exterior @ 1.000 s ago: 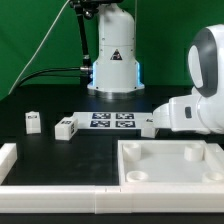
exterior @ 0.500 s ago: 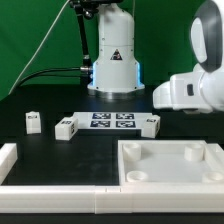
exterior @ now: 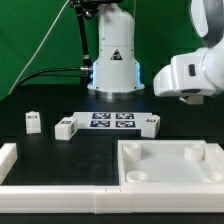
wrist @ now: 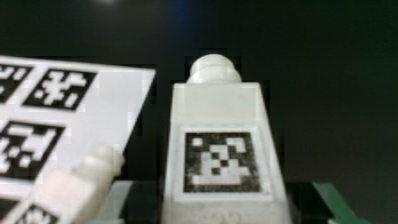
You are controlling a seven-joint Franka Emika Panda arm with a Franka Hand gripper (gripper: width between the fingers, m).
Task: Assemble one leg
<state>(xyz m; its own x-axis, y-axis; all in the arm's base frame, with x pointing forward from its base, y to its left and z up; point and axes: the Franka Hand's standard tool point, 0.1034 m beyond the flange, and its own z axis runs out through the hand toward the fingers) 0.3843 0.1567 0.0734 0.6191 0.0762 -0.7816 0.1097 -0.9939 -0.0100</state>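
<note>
Rail (exterior: 100, 196), white and low, runs along the front edge of the black table (exterior: 50, 105) and turns back at the exterior view's left. Directly behind it, on the exterior view's right, lies the large white square tray (exterior: 170, 165) with raised sockets in its corners.

Behind the tray a row of parts lies across the table. From the exterior view's left these are a first loose leg (exterior: 33, 121), a second loose leg (exterior: 66, 127), the marker board (exterior: 112, 121), and a third loose leg (exterior: 151, 124) just beside the board's right end. All three loose legs rest on the table, apart from one another.

Above this row, at the exterior view's right, the arm (exterior: 190, 75) hangs clear of the table. Its fingers do not show in that view.

In the wrist view the gripper (wrist: 228, 208) is clamped on the leg (wrist: 217, 140). The block lies lengthwise between the jaws, tag face toward the camera, with a rounded stub (wrist: 214, 68) at its far end, and it is held off the table.

Farthest back stand the robot base (exterior: 113, 60) and a green backdrop (exterior: 40, 40).
</note>
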